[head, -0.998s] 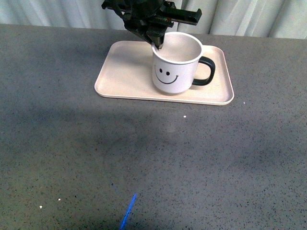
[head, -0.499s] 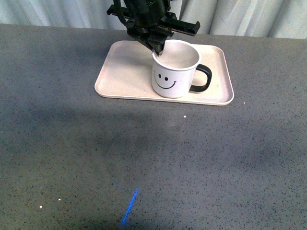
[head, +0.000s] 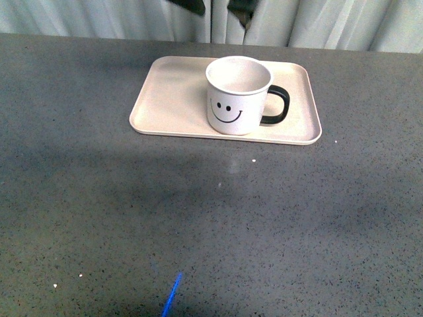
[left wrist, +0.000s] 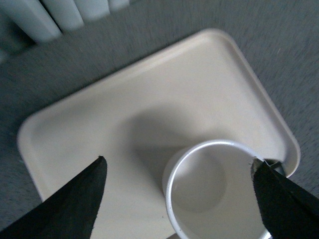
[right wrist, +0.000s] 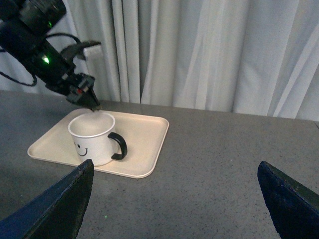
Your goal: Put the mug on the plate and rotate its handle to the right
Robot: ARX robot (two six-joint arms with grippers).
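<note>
The white mug [head: 238,96] with the black smiley face stands upright on the pale pink-beige plate [head: 172,105]. Its black handle [head: 277,105] points right. My left gripper [head: 215,6] hangs open above the mug at the top edge of the front view, touching nothing. In the left wrist view the mug [left wrist: 204,184] sits below the open gripper [left wrist: 178,162] on the plate [left wrist: 149,99]. My right gripper [right wrist: 175,164] is open over bare table, well off to the side of the mug [right wrist: 92,137], its handle [right wrist: 119,147] and the plate [right wrist: 144,139].
The grey speckled table [head: 211,218] stretches wide in front of the plate. White curtains [right wrist: 209,50] hang behind the table's far edge. The left arm [right wrist: 50,55] reaches over the plate from the far side.
My left gripper has let go of the mug's rim and risen, almost out of the front view. The mug stands free on the plate, a little lower and further left.
</note>
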